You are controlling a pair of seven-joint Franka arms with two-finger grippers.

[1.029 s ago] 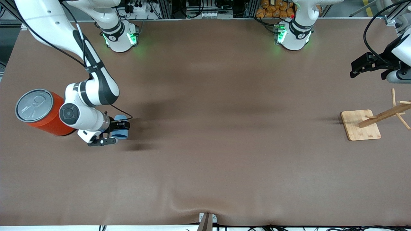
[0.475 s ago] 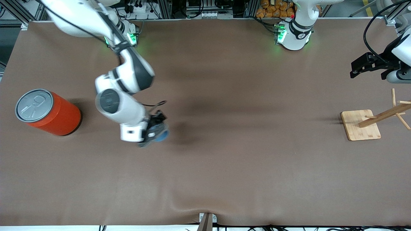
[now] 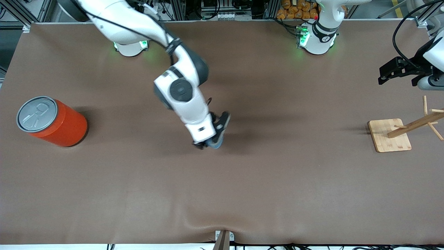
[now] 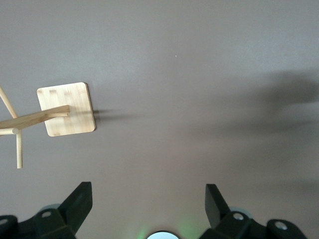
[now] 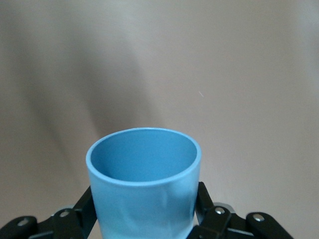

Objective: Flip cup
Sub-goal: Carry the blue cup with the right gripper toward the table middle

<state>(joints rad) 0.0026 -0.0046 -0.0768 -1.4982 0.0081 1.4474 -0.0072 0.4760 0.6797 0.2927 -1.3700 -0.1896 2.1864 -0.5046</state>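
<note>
Closed jaws of our right gripper (image 3: 209, 144) hold the small light-blue matte tapered cup (image 5: 143, 186) by its sides, in the air over the middle of the brown tabletop (image 3: 277, 180), well apart from the large orange-red can with the grey lid (image 3: 52, 121) near the edge at the right arm's end. We judge this side grip leaves the wrist free to turn the cup over. Our left gripper (image 4: 147, 209) waits with jaws wide, above the wooden peg stand (image 3: 390, 135) near the edge at the left arm's end.

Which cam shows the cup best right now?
Right wrist view: the cup is at its lower middle, open mouth visible, clamped in the right pincer. Front view shows only a blue sliver under the arm; left wrist view shows none.
</note>
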